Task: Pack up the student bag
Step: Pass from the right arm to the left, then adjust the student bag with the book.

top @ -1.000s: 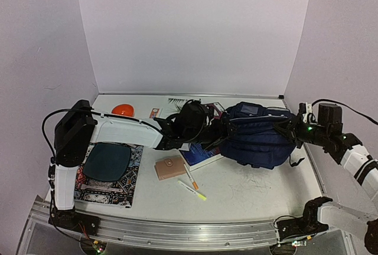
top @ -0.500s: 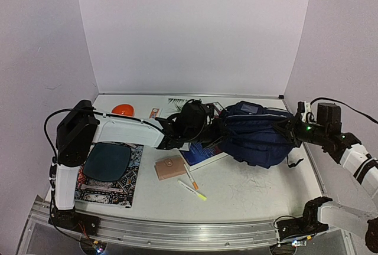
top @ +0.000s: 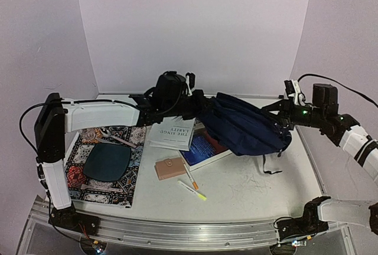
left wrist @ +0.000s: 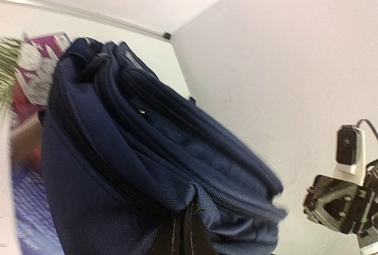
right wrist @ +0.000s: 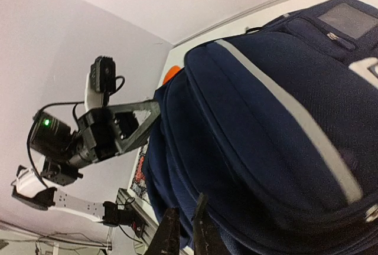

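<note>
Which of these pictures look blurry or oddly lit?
Left wrist view: the student bag is fairly sharp, the printed pages at the left edge smeared. Right wrist view: crisp, scene tilted. Top view: even light, soft shadows on the table.

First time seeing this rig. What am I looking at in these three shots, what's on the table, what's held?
Two robot arms are bolted at the near edge of a table, each ending in a two-finger gripper. The wide picture comes from a fixed camera above and behind them. The other two come from a small camera on each wrist, so they show the student bag close up. The left arm holds it, raised above the table: the left gripper is shut on its left end, and the right gripper is at its right end but does not hold it. On the table lie a white book, a blue book, a brown pouch, an orange-tipped pen, a yellow-tipped marker, and a patterned mat carrying a dark oval dish and what looks like a spoon.
</note>
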